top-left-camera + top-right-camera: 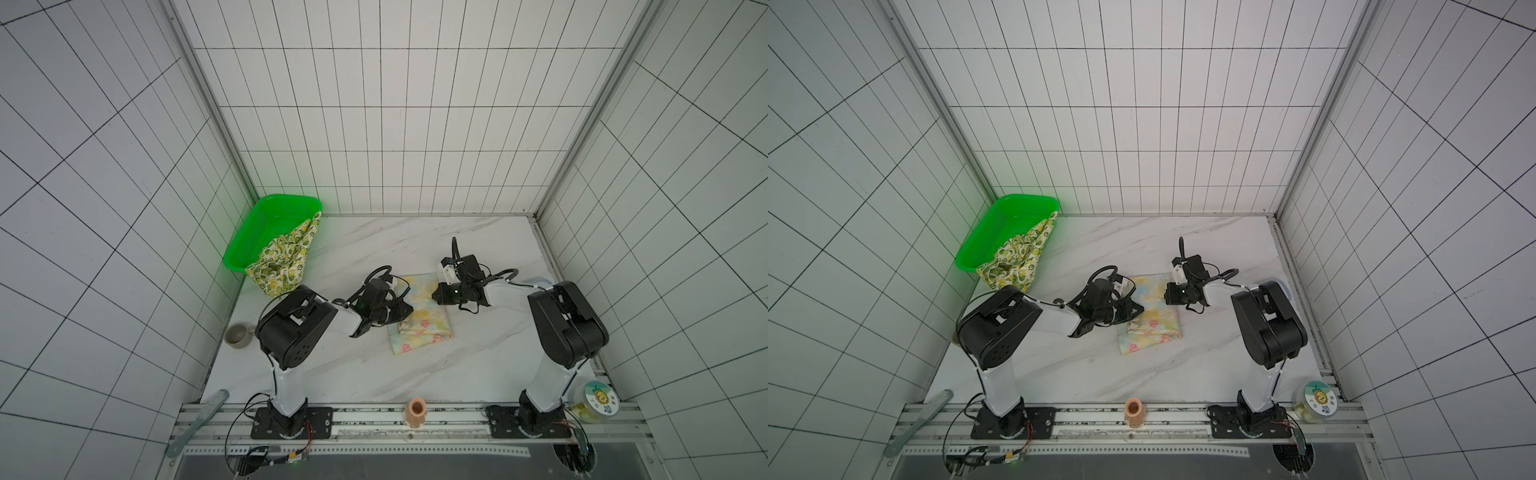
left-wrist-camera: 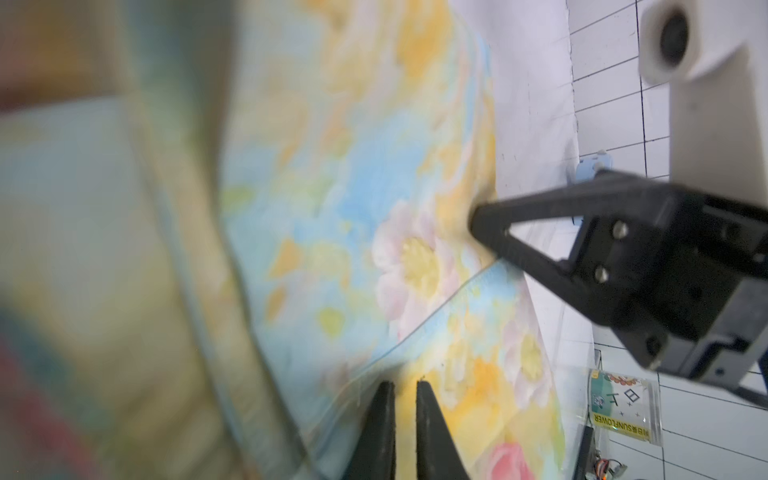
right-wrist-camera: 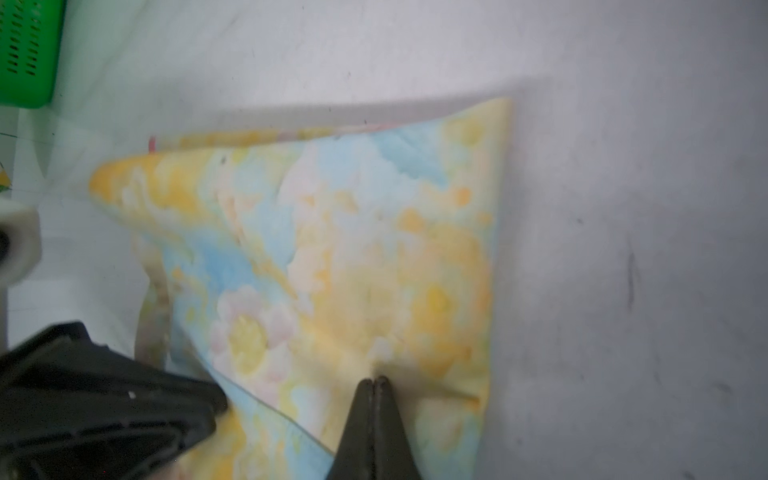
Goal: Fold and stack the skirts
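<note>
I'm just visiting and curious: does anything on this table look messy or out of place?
Yes. The cream lemon-print cloth skirt hangs crumpled over the rim of the bright green plastic basket, spilling onto the white marble table. The pastel yellow-blue floral skirt lies folded.

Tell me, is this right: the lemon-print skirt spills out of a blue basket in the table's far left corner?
Not blue: the basket is bright green, as both top views show. The lemon-print skirt does spill out of it there.
</note>
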Motion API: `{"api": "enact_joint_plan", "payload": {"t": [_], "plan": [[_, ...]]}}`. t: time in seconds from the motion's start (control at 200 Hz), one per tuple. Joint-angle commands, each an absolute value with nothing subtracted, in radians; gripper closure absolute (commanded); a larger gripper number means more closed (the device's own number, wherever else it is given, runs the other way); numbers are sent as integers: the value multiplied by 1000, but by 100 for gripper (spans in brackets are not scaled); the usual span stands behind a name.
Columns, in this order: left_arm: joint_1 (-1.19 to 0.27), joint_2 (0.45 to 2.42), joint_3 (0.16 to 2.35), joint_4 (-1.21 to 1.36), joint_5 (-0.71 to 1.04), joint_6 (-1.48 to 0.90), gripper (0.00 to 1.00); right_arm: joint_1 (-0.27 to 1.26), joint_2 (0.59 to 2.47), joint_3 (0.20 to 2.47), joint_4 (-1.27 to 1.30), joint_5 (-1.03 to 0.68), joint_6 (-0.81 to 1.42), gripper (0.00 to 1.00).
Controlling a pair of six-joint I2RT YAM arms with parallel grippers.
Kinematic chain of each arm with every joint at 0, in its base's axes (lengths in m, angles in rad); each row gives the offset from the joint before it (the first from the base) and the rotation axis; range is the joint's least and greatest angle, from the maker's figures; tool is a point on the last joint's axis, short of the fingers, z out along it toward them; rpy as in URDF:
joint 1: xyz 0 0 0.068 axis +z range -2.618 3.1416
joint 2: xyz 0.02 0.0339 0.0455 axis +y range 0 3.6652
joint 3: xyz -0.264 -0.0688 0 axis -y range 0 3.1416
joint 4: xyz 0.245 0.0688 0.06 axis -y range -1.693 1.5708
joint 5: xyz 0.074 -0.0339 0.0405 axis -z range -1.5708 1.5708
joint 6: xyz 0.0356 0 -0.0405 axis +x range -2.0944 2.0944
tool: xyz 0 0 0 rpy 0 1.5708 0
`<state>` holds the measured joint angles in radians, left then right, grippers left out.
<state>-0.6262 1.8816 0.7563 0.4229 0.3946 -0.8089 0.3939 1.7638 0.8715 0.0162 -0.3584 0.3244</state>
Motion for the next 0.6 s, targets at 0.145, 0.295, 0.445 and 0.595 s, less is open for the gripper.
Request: {"api": "enact_joint_plan", "payload": {"t": [0.145,0.295,0.445,0.595], "plan": [[-566,1939,839,242,262,-658,86,540,1638,675,35,-246,442,100],[-533,1887,895,225,256,-597,86,641,1575,695,40,-209,482,100],[-534,1743,883,212,283,-571,86,638,1498,772,6,-208,432,100],[-545,1616,804,189,305,-614,85,567,1495,873,-48,-285,351,100]]}}
